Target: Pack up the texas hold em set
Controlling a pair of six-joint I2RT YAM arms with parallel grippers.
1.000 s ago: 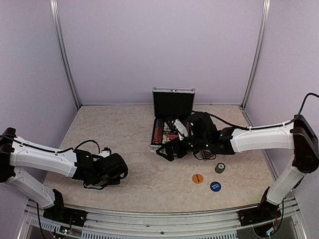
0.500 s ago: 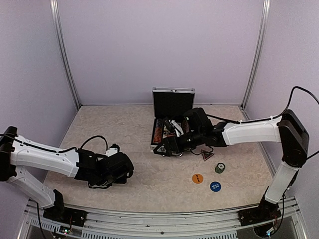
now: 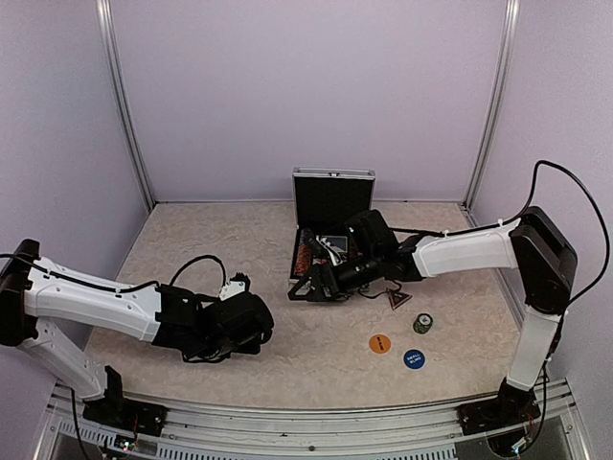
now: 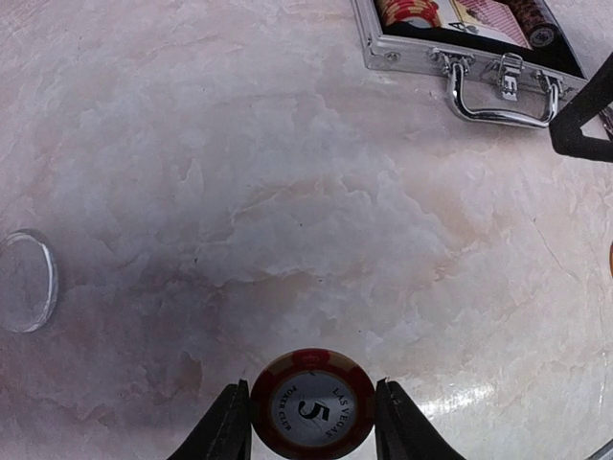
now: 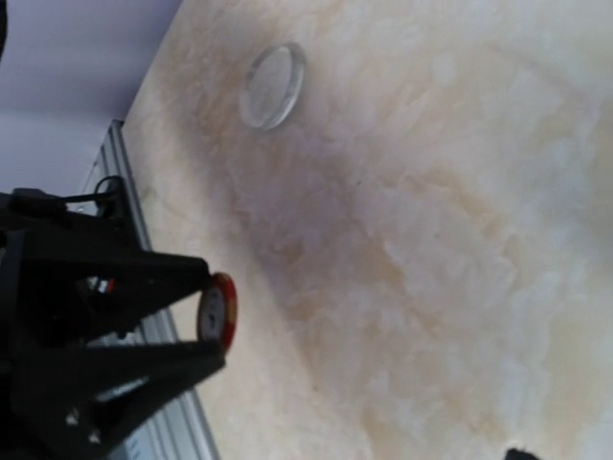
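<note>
In the left wrist view my left gripper (image 4: 312,410) is shut on the rim of a red chip (image 4: 312,402) marked 5, just above the table. The right wrist view shows that chip (image 5: 218,309) edge-on in the left gripper (image 5: 211,309). The silver briefcase (image 3: 332,196) stands open at the table's middle back, with chips and cards inside. My right gripper (image 3: 305,289) hangs open and empty just left of its front handle (image 4: 498,91). A dark triangular marker (image 3: 398,299), a green-and-white chip (image 3: 422,323), an orange disc (image 3: 380,343) and a blue disc (image 3: 414,359) lie right of the case.
A clear round disc (image 4: 24,281) lies on the table left of the held chip and shows again as the clear disc (image 5: 273,84) in the right wrist view. The metal rail (image 5: 163,422) marks the table's near edge. One finger (image 4: 582,120) of the right gripper juts in beside the case.
My left arm has carried the red chip to the right, toward the table's middle. My right arm has shifted slightly left at the case front, uncovering more of the triangular marker.
</note>
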